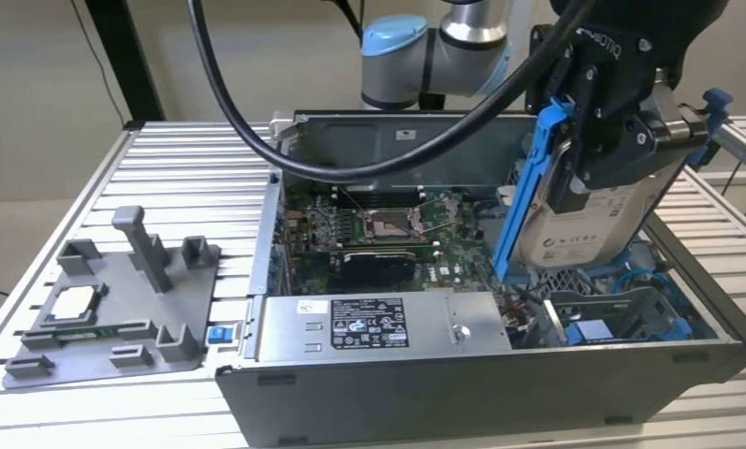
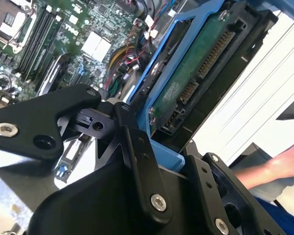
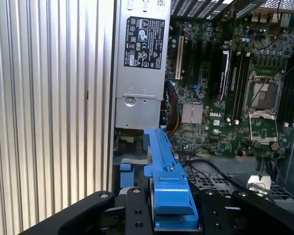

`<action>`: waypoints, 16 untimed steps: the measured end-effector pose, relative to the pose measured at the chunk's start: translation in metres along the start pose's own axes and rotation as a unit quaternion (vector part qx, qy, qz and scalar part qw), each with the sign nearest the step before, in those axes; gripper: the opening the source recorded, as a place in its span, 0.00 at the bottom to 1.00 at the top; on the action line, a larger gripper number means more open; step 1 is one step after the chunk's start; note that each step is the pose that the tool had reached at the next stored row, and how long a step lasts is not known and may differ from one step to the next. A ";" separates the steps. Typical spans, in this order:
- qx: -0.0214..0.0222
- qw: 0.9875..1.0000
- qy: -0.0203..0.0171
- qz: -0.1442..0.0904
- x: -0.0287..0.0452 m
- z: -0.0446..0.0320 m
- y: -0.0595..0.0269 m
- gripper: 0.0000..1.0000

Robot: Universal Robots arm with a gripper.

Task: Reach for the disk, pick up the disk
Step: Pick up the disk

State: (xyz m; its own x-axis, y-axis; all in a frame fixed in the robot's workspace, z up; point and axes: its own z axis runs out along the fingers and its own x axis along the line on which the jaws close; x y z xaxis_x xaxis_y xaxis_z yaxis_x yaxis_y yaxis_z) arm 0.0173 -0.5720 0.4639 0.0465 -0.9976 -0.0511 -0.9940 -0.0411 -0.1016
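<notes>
Gripping the disk [image 1: 597,220] by its blue rails, my fingers [image 1: 616,140] are clenched on it, holding it tilted and clear above the open computer case [image 1: 473,393], at about two o'clock from the grey power box [image 1: 373,323]. Reaching and lifting look done.

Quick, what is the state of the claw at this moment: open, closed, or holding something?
Claw: closed on the disk, holding it lifted and tilted above the open computer case.
</notes>
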 end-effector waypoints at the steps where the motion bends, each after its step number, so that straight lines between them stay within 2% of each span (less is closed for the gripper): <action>1: 0.000 1.000 0.000 0.000 0.0007 0.0004 -0.0017 0.00; 5: 0.000 1.000 0.000 0.001 0.0025 0.0018 -0.0084 0.00; 16: -0.002 1.000 0.006 0.003 0.0056 0.0051 -0.0266 0.00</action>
State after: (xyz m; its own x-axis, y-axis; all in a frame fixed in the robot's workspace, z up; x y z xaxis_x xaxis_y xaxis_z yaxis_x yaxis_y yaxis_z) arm 0.0445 -0.5762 0.4612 0.0395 -0.9984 -0.0402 -0.9946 -0.0354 -0.0978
